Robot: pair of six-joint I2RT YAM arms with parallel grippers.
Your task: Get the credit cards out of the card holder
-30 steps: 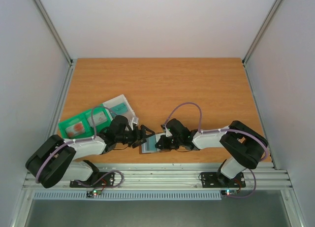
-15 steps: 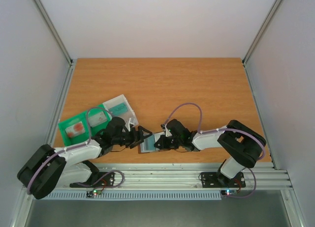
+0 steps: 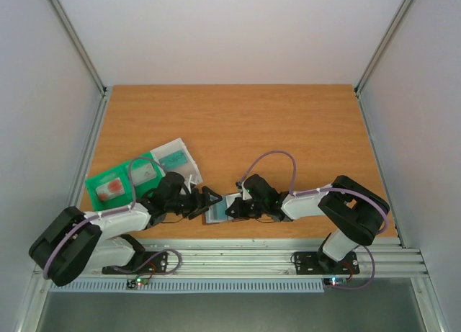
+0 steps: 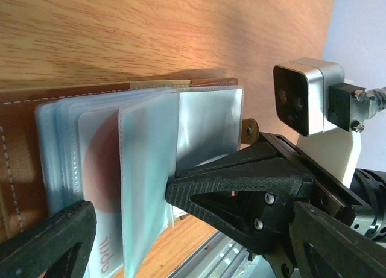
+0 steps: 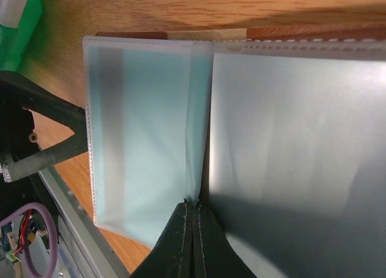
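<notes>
The card holder [image 3: 218, 210] lies open near the table's front edge, brown outside [image 4: 18, 163] with pale blue plastic sleeves [image 5: 145, 133]. One credit card [image 4: 99, 169], whitish with a red blotch, sits in a sleeve. My left gripper [image 4: 126, 202] is open, its fingers [image 4: 241, 187] on either side of the fanned sleeves that hold this card. My right gripper [image 5: 194, 208] is shut on the edge of one upright sleeve near the fold. In the top view both grippers meet at the holder, the left gripper [image 3: 209, 201] and the right gripper [image 3: 235, 209].
A green tray [image 3: 97, 181] at the left holds two credit cards [image 3: 110, 190]. A translucent box [image 3: 174, 159] behind it holds another. The aluminium rail [image 3: 230, 256] runs just in front of the holder. Bare wood lies behind both arms.
The left arm's elbow has dropped back and the left gripper has edged a little left at the holder's sleeves. The right gripper has stayed shut in place.
</notes>
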